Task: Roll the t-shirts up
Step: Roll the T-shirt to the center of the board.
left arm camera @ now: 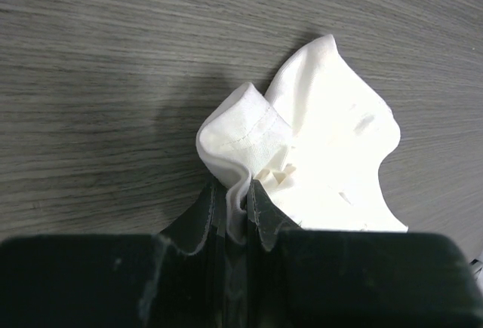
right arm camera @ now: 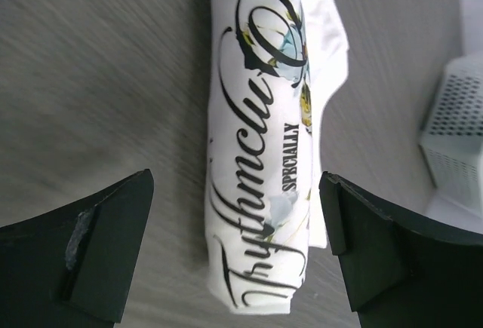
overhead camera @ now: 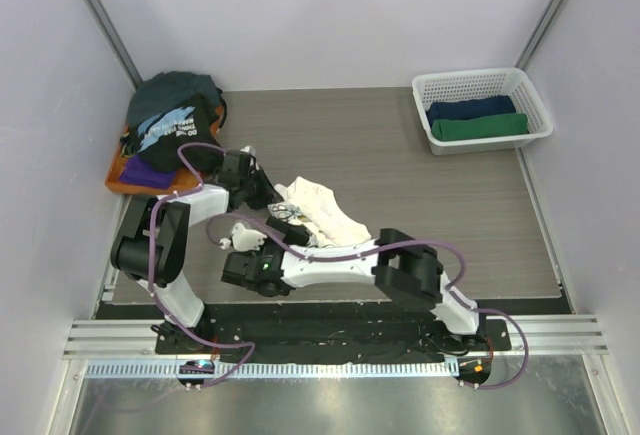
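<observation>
woodgrain tabletop point(overhead camera: 400, 165) bears soft, rolled cream t-shirt point(right arm camera: 260, 162).

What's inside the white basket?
The basket holds two rolled tees side by side: navy t-shirt on the far side, green t-shirt on the near side. Anything beneath them is covered.

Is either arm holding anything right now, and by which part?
The left gripper pinches the cream-white t-shirt by a stitched, folded edge. The right gripper holds nothing; its fingers stand open over the rolled part.
</observation>
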{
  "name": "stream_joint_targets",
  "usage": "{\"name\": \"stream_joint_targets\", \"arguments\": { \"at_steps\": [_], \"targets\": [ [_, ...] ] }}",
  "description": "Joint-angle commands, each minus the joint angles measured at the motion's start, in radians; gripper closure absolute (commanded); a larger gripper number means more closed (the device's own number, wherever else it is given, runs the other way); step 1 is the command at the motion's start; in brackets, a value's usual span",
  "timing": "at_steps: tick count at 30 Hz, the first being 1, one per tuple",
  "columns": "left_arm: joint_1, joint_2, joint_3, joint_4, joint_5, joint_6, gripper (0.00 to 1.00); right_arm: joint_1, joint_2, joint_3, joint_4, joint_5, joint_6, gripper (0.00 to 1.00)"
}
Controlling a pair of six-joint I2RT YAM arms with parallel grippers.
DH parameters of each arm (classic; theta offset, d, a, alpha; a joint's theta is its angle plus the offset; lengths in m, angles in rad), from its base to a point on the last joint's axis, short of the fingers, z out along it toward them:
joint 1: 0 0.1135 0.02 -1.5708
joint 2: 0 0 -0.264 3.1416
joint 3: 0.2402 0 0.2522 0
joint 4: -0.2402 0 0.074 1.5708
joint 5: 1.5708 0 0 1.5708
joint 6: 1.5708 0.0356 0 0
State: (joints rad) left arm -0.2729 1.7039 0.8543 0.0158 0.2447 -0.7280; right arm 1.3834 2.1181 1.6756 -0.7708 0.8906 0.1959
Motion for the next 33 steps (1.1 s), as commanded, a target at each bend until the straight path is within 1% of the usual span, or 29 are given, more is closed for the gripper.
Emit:
{"name": "stream_joint_targets", "arguments": {
  "at_steps": [1, 3, 11, 13, 14, 16, 17, 19, 20, 21, 22, 23, 25, 26, 27, 28, 29, 30, 31, 32, 33],
  "targets": [
    [-0.006, -0.015, 0.038, -0.08, 0.011, 0.033, 1.0, -0.009, 0.093, 0.056, -0.076, 0.286, 0.042, 0.0],
    [-0.005, -0.013, 0.043, -0.096, 0.018, 0.035, 1.0, -0.012, 0.126, 0.059, -0.073, 0.326, 0.042, 0.0],
    [-0.006, -0.003, 0.092, -0.183, 0.038, 0.044, 1.0, -0.023, 0.23, 0.044, -0.022, 0.324, 0.019, 0.0],
    [-0.006, 0.0, 0.107, -0.227, 0.041, 0.051, 1.0, -0.024, 0.252, 0.036, -0.015, 0.334, 0.023, 0.03],
    [-0.005, 0.0, 0.121, -0.241, 0.041, 0.053, 1.0, -0.024, 0.255, 0.027, -0.012, 0.338, 0.027, 0.08],
    [-0.006, 0.002, 0.132, -0.267, 0.042, 0.053, 1.0, -0.024, 0.267, 0.016, -0.009, 0.341, 0.037, 0.11],
    [-0.006, 0.002, 0.137, -0.273, 0.044, 0.053, 1.0, -0.024, 0.267, 0.004, -0.007, 0.34, 0.04, 0.16],
    [-0.006, -0.001, 0.138, -0.275, 0.042, 0.052, 1.0, -0.024, 0.275, -0.005, -0.007, 0.349, 0.054, 0.21],
    [-0.006, -0.003, 0.14, -0.274, 0.042, 0.05, 1.0, -0.024, 0.276, -0.01, -0.01, 0.35, 0.063, 0.28],
    [-0.006, -0.001, 0.14, -0.274, 0.044, 0.05, 1.0, -0.03, 0.276, -0.007, -0.019, 0.349, 0.079, 0.31],
    [-0.006, 0.0, 0.138, -0.274, 0.042, 0.052, 1.0, -0.038, 0.281, 0.005, -0.074, 0.317, 0.142, 0.35],
    [-0.006, 0.0, 0.138, -0.274, 0.042, 0.053, 1.0, -0.047, 0.281, 0.022, -0.094, 0.294, 0.163, 0.46],
    [-0.006, 0.007, 0.141, -0.272, 0.042, 0.053, 1.0, -0.067, 0.273, 0.021, -0.099, 0.257, 0.177, 0.61],
    [-0.006, 0.01, 0.14, -0.272, 0.044, 0.053, 1.0, -0.07, 0.267, 0.016, -0.096, 0.242, 0.178, 0.79],
    [-0.006, 0.013, 0.141, -0.27, 0.044, 0.053, 1.0, -0.073, 0.264, 0.015, -0.096, 0.235, 0.178, 0.89],
    [-0.006, 0.017, 0.14, -0.27, 0.044, 0.055, 0.99, -0.076, 0.26, 0.015, -0.096, 0.225, 0.178, 0.96],
    [-0.006, 0.017, 0.14, -0.266, 0.044, 0.055, 0.97, -0.076, 0.247, 0.013, -0.094, 0.191, 0.177, 0.99],
    [-0.006, 0.016, 0.138, -0.266, 0.044, 0.053, 0.95, -0.078, 0.238, 0.01, -0.088, 0.173, 0.177, 0.99],
    [-0.006, 0.013, 0.135, -0.261, 0.041, 0.052, 0.85, -0.08, 0.227, 0.001, -0.081, 0.147, 0.171, 0.99],
    [-0.006, 0.008, 0.131, -0.251, 0.038, 0.049, 0.78, -0.083, 0.191, -0.008, -0.067, 0.093, 0.168, 0.99],
    [-0.006, 0.002, 0.124, -0.24, 0.033, 0.041, 0.61, -0.087, 0.171, -0.019, -0.03, 0.055, 0.163, 0.99]
  ]
}}
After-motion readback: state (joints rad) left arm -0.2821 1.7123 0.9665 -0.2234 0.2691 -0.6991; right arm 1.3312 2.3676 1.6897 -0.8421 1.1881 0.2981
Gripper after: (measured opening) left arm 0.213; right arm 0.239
